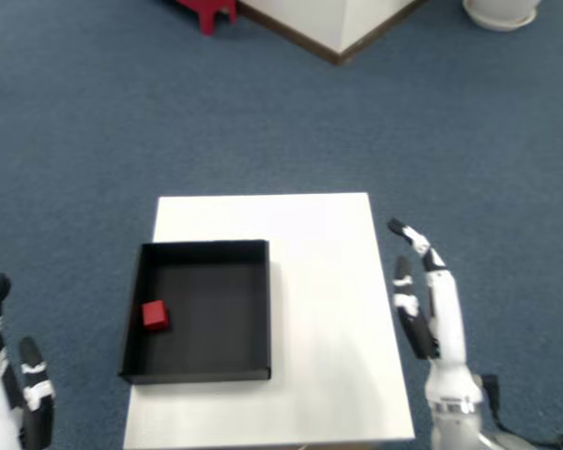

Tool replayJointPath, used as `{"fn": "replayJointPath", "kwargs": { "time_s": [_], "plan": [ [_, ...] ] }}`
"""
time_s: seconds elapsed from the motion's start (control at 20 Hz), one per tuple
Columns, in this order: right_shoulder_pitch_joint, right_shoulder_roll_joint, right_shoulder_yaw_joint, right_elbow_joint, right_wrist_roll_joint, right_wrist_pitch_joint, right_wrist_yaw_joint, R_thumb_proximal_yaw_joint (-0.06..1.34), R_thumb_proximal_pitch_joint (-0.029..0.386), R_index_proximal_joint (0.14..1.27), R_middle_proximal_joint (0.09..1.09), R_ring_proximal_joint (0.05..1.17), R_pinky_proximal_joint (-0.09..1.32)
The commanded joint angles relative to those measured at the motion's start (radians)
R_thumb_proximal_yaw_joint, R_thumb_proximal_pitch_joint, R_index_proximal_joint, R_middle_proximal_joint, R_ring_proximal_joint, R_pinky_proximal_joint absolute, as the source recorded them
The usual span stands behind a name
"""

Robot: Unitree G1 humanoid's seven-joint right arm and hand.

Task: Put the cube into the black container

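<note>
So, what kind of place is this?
Probably an indoor office or lab room: blue carpet covers the floor, a small white table holds a black container, and a wall base shows behind.

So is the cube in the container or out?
In. The red cube rests on the black container's floor near its left wall.

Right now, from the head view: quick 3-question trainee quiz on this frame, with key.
1. True or false: the red cube lies inside the black container.
2. Multiple choice. The right hand is: A) holding the cube, B) open and holding nothing, past the right edge of the white table, C) resting in the container.
3. Fill in: within the container, the cube sits near its ____ wall.

Key: 1 true; 2 B; 3 left.
</note>
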Motion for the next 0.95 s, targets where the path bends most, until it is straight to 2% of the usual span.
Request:
{"fn": "replayJointPath", "kwargs": {
  "time_s": [0.05,0.2,0.55,0.95],
  "plan": [
    [-0.018,-0.009,-0.01,0.052,0.049,-0.123,0.031,0.17,0.323,0.32,0.27,0.26,0.09],
    [-0.003,0.013,-0.004,0.127,0.074,-0.179,0.054,0.13,0.328,0.31,0.27,0.27,0.12],
    [0.074,0.064,0.002,0.283,0.15,-0.24,0.099,0.05,0.335,0.29,0.27,0.27,0.11],
    [0.106,0.101,0.0,0.349,0.244,-0.29,0.18,0.0,0.339,0.28,0.27,0.27,0.07]
  ]
}}
